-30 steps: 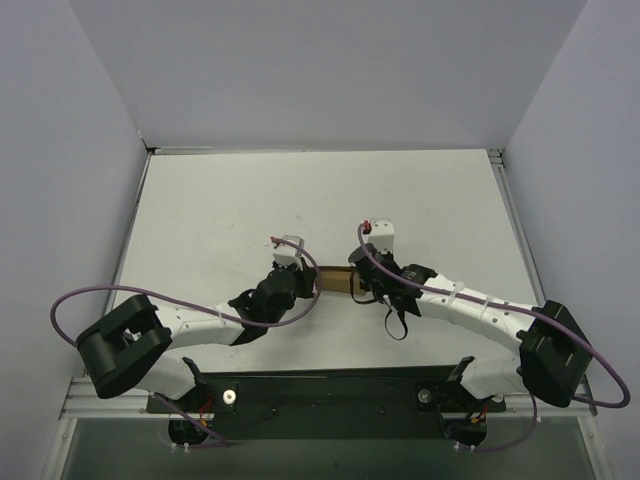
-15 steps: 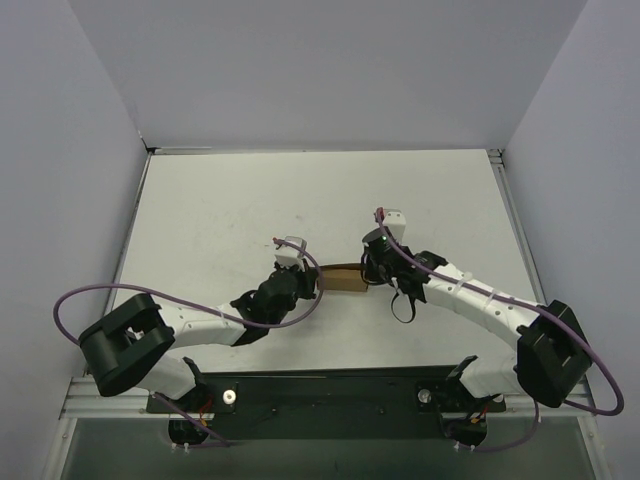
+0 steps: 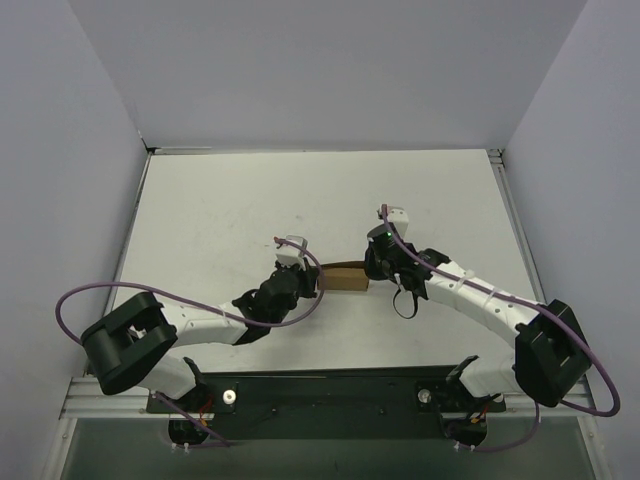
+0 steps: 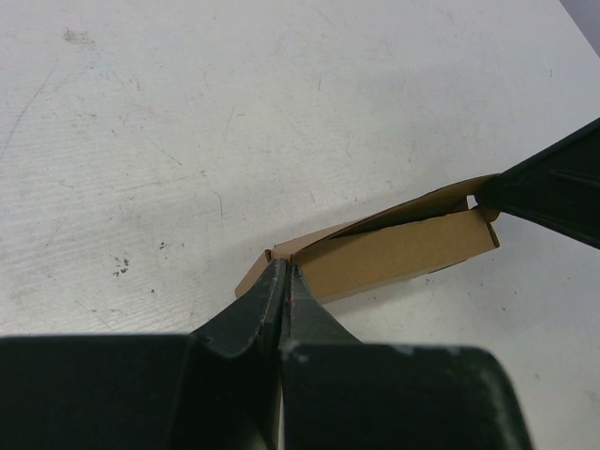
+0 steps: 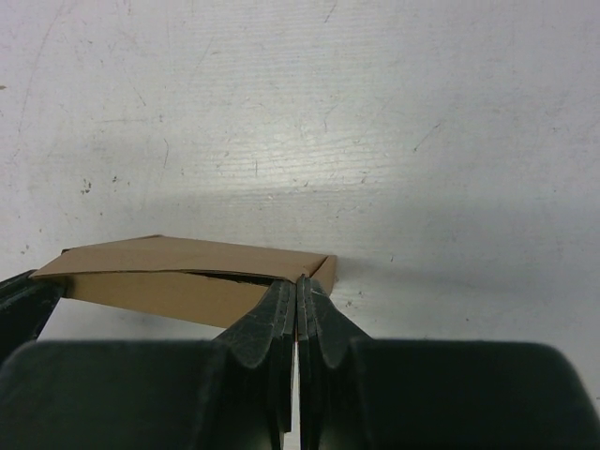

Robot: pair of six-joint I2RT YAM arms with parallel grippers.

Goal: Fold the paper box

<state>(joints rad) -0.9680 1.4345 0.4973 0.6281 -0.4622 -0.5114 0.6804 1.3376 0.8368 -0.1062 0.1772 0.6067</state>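
The paper box (image 3: 345,277) is a small brown cardboard piece, part folded, held up off the white table between my two grippers. In the left wrist view the paper box (image 4: 394,258) has its top panel lifted a crack, and my left gripper (image 4: 284,269) is shut, pinching its near left end. In the right wrist view my right gripper (image 5: 297,283) is shut with its tips pressed against the right end of the paper box (image 5: 178,272). From above, the left gripper (image 3: 316,284) and the right gripper (image 3: 371,272) flank the box.
The white table (image 3: 230,200) is enclosed by grey walls at the back and both sides. Purple cables loop off both arms. The right gripper's dark finger (image 4: 553,187) shows at the right of the left wrist view.
My right gripper has swung from over the box toward the back, to its right end, uncovering more of the cardboard. The left gripper has stayed at the left end.
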